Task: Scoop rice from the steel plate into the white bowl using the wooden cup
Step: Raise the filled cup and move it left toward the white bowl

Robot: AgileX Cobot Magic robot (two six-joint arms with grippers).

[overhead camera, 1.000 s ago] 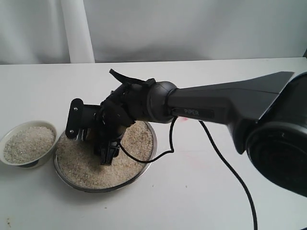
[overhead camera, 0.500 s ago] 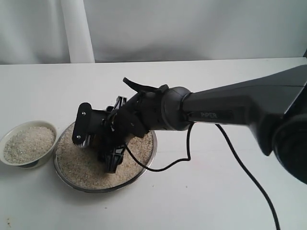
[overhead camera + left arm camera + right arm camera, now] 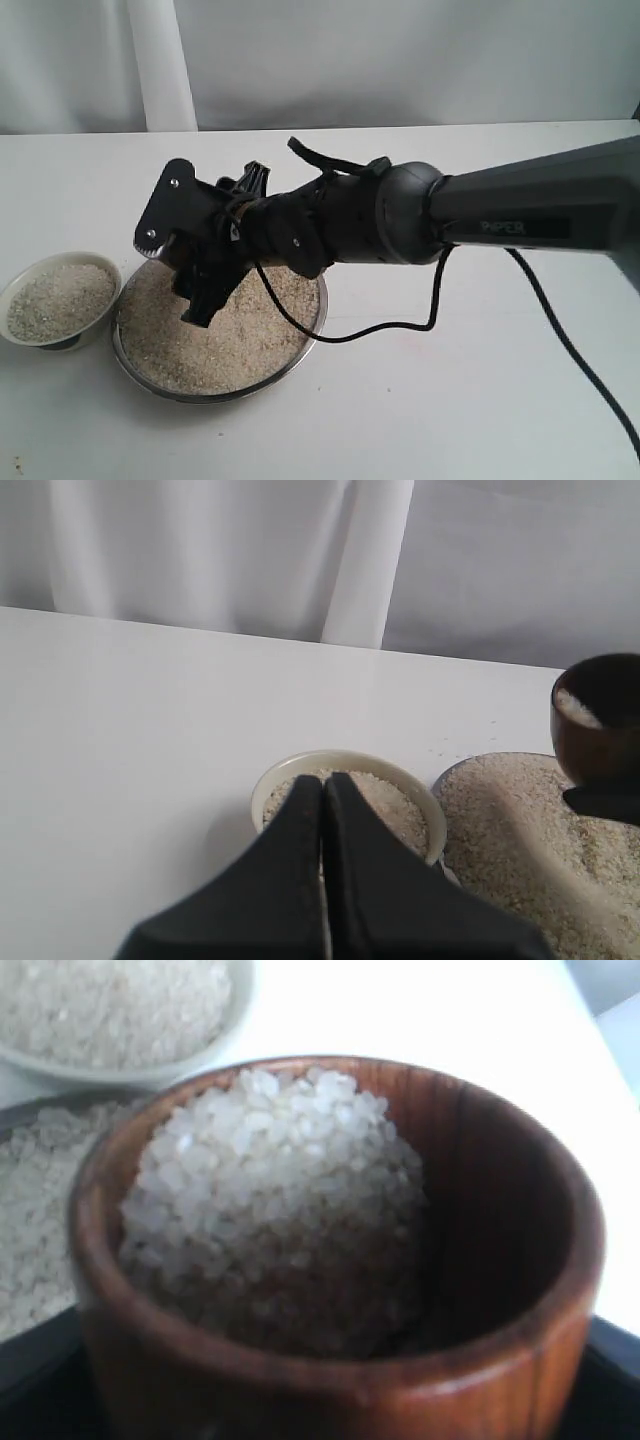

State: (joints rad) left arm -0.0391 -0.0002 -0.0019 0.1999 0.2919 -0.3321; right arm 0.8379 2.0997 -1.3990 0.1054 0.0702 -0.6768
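The steel plate (image 3: 304, 338) lies at the left of the table, heaped with rice (image 3: 235, 340). My right gripper (image 3: 185, 258) hangs over the plate's left part, shut on the wooden cup (image 3: 490, 1300). The cup stands roughly upright, clear of the plate, and holds a mound of rice (image 3: 270, 1190). In the left wrist view the cup (image 3: 598, 730) shows above the plate's edge (image 3: 470, 765). The white bowl (image 3: 104, 268) sits just left of the plate, with rice in it. My left gripper (image 3: 322, 781) is shut and empty, pointing at the bowl (image 3: 345, 759).
The right arm (image 3: 520, 220) stretches across from the right, its black cable (image 3: 560, 340) trailing over the white table. A white curtain backs the table's far edge. The left arm does not show in the exterior view.
The right gripper has lifted the cup up out of the plate's rice. The arm has risen higher across the view.
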